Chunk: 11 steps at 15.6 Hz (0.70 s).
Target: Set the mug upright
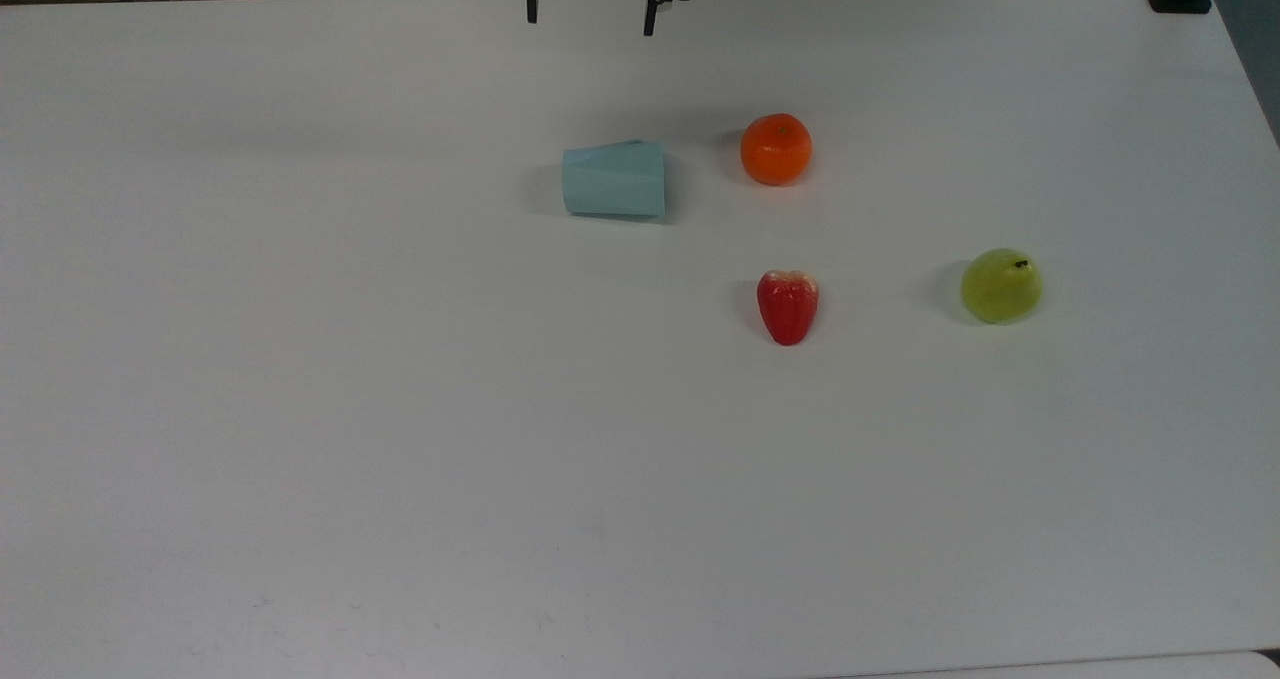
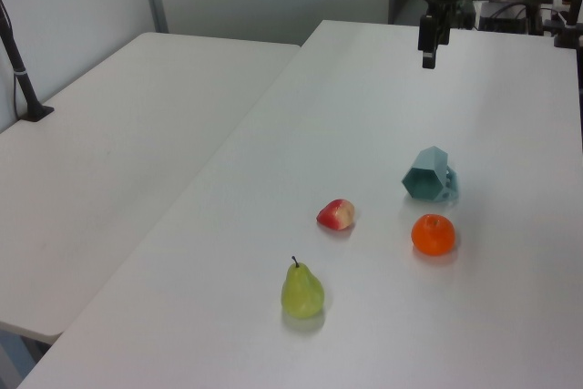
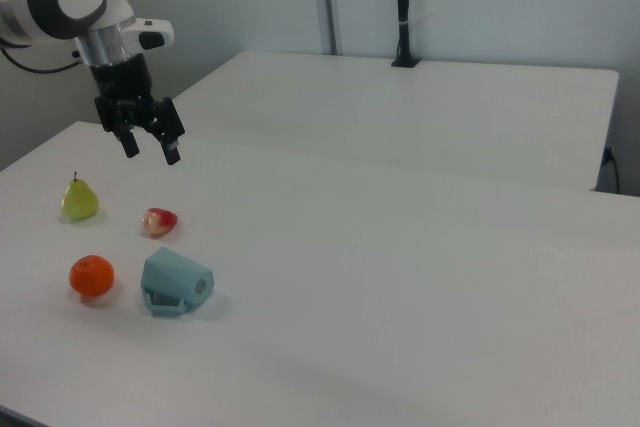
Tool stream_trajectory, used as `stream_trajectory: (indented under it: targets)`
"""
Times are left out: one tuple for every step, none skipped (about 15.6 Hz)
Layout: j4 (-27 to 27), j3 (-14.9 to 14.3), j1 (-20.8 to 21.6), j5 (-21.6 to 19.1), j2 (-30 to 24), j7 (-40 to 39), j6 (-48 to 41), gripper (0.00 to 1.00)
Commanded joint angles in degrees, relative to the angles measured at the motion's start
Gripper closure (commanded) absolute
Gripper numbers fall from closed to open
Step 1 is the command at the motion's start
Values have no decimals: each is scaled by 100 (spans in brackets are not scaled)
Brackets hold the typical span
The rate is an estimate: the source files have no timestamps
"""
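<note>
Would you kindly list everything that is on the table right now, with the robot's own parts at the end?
mug: one, pale blue, lying on its side near the table's middle, in the top view left of the orange.
orange: one, orange, on the table, apart from the mug.
red fruit: one, red, in the top view below the orange.
pear: one, green, in the top view right of the red fruit.
table: one, white, under everything.
gripper: one, black, open, hanging above the table, away from the mug.
</note>
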State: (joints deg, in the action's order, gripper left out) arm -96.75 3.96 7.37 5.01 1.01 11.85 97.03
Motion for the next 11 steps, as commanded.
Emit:
stream_trajectory:
  targets:
    - [-54,-36,36,-106,-22,29,26,0]
    - [-54,-36,36,-106,-22,28,27,0]
    - [-54,-36,36,-106,-22,28,27,0]
    - [-54,-36,36,-106,-22,19,27,0]
    - [-54,-36,36,-106,-22,19,27,0]
    - [-54,-36,45,-106,-31,19,27,0]
    - [-54,-36,54,-71,-31,28,35,0]
    - [-54,-27,80,-27,-31,28,18,0]
    - [-54,-27,115,-9,-22,45,18,0]
    - [-54,-27,150,35,-22,63,9,0]
    - [-54,-18,229,131,-31,72,-8,0]
